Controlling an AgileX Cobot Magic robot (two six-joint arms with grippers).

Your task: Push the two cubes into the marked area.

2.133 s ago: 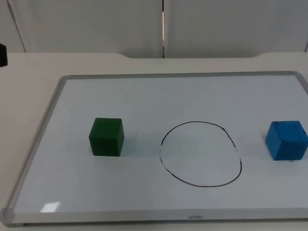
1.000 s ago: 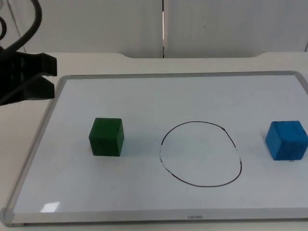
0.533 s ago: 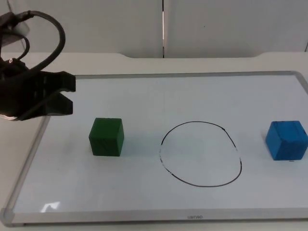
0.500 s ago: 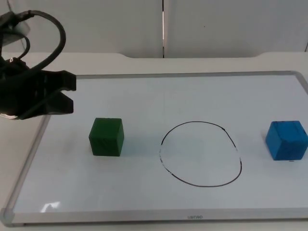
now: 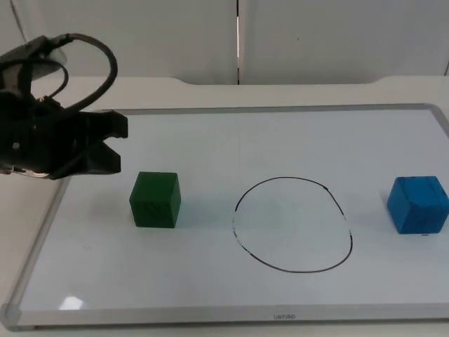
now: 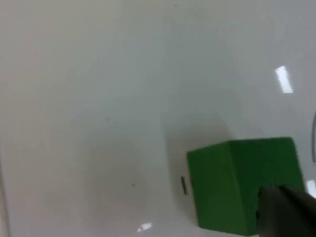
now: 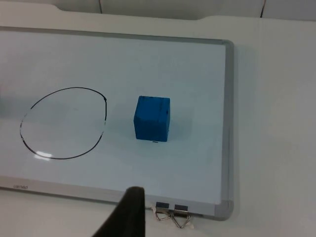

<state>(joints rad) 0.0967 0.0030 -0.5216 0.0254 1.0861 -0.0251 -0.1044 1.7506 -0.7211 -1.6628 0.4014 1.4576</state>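
Left gripper [image 5: 116,144], fingers apart, sits just far-left of the green cube [image 5: 155,200]. It should drop behind the cube's left face, then shove straight right toward the drawn circle [image 5: 292,225].

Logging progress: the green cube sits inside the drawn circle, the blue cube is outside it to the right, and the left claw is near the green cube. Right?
Not quite. In the top view the green cube sits outside the drawn circle, to its left. The blue cube is outside on the right, and the left claw is near the green cube.

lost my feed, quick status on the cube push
Left gripper open, just behind green cube. Right arm waits. Both cubes outside drawn circle; blue cube untouched. Path clear.
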